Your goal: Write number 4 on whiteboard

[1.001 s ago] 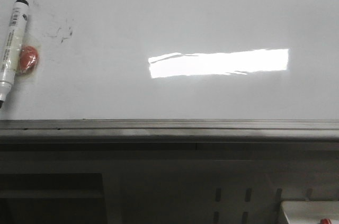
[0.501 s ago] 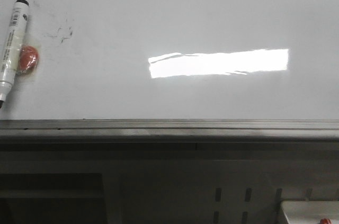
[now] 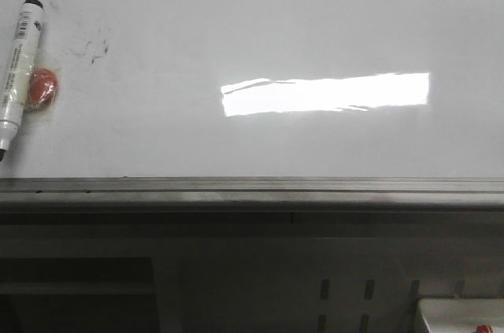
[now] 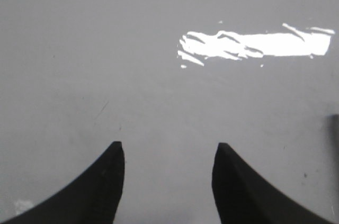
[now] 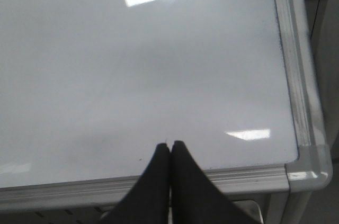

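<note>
change: nothing is moving across the front views; task is starting.
board: glossy white whiteboard (image 3: 260, 26) with grey rail is lying blank, no 4 drawn.
marker: black-capped white marker pen (image 3: 17, 73) is resting untouched at the board's left edge.
left gripper (image 4: 168, 155): jaws apart, empty.
right gripper (image 5: 170, 147): jaws together, empty, near the board's corner.

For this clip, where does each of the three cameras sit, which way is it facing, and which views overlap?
Front view: looks forward over the whiteboard and its grey rail; a marker lies at the left; no arm shows.
Left wrist view: on the left arm, facing the board; left end effector open, empty.
Right wrist view: on the right arm, over the board's corner; right end effector shut, empty.
Shared: all three show the white board and a bright glare. No 4 is drawn.
</note>
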